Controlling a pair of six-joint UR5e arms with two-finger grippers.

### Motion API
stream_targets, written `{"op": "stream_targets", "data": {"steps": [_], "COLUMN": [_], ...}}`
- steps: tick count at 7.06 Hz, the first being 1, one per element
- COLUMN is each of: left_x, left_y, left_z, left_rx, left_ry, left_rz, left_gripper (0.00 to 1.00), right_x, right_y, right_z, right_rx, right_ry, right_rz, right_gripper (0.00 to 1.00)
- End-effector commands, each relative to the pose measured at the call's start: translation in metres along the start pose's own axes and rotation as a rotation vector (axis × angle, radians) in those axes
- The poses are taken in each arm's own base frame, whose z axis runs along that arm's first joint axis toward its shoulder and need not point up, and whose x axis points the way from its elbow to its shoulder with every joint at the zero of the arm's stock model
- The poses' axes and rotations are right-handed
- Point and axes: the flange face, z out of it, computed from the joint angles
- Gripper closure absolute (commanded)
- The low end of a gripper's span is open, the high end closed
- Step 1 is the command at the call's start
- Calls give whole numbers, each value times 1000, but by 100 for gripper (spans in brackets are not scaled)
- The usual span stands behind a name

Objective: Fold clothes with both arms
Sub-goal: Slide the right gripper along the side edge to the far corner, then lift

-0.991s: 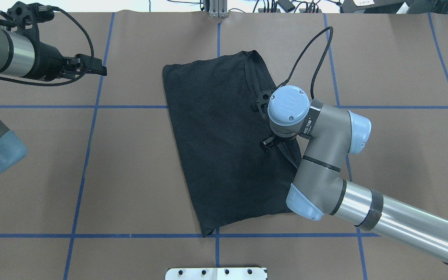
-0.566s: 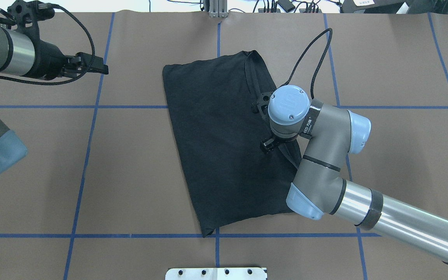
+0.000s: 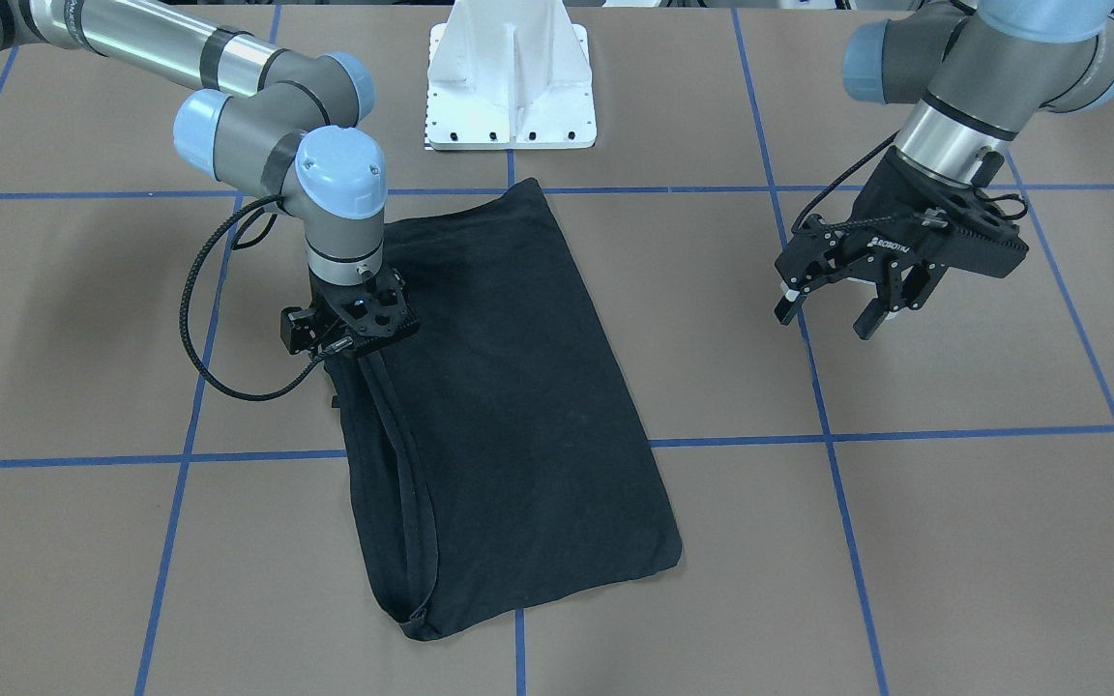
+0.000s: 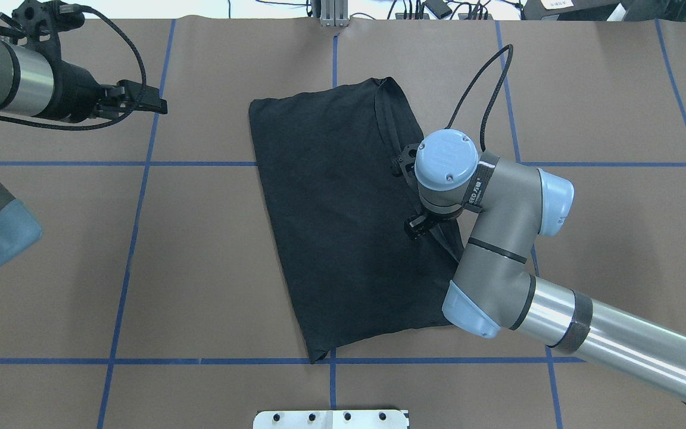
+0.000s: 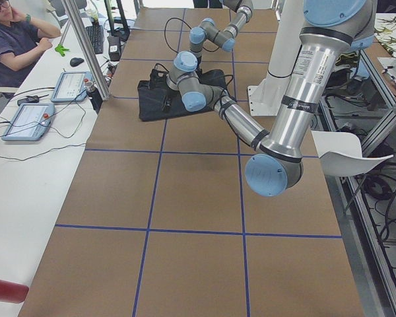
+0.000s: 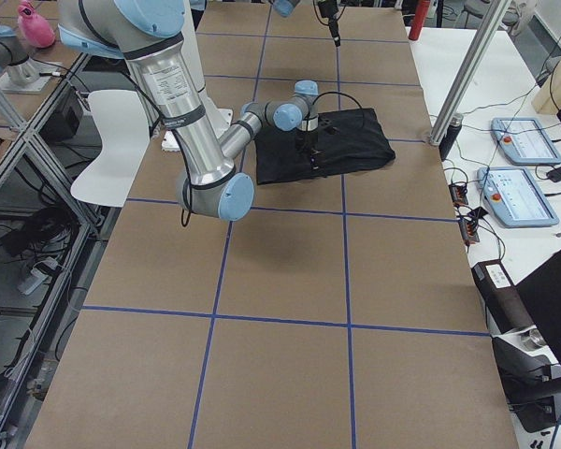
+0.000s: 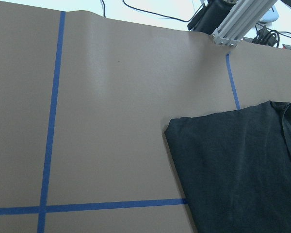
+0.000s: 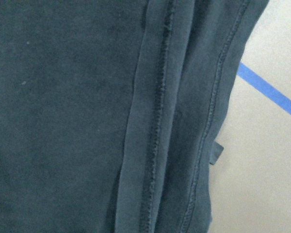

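Shirt (image 4: 337, 226) lies mid-worktop (image 4: 200, 268), already folded to a long black slab set at a slant, plain side up, no print in sight; its stacked hems (image 8: 155, 121) run down the edge on the robot's right. Right pincer (image 3: 349, 343) stands nose-down on that edge, about halfway along, touching or all but touching the cloth; it is spread wide, not closed on fabric. Left pincer (image 3: 830, 317) hangs above bare worktop well apart from the shirt, spread wide and holding nothing.

Risks, as I judge them: several layers meet at that edge, and a bite that takes only the top one or two would peel the fold open on the lift rather than carry the whole slab over; a bite driven too deep could pinch the worktop surface along with the cloth; with one arm at the middle of a long edge and the other far off, both ends would sag and drag, so the next fold would land skewed or bunched; the slant makes squaring harder yet; the cable (image 3: 183, 324) looping low beside the right wrist could brush the cloth and rumple it if that arm sweeps across.
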Motion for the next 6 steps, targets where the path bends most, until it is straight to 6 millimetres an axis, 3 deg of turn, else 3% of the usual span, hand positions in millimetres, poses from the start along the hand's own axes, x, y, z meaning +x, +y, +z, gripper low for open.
{"op": "stream_targets", "data": {"steps": [1,4,6], "left_x": [3,3,4], "left_y": [2,2,2], "left_z": [-2,-4,-4], "left_rx": [-15,-13,-15], "left_ry": [14,16,18], "left_rz": [1,1,3], "left_gripper": [0,0,0], "right_x": [3,3,21], "right_y": [10,12,8], "right_z": [12,11,13], "right_rx": [-27,-40,-42], "right_ry": [11,-12,2], "right_rz": [-2,-2,-15], "right_gripper": [0,0,0]}}
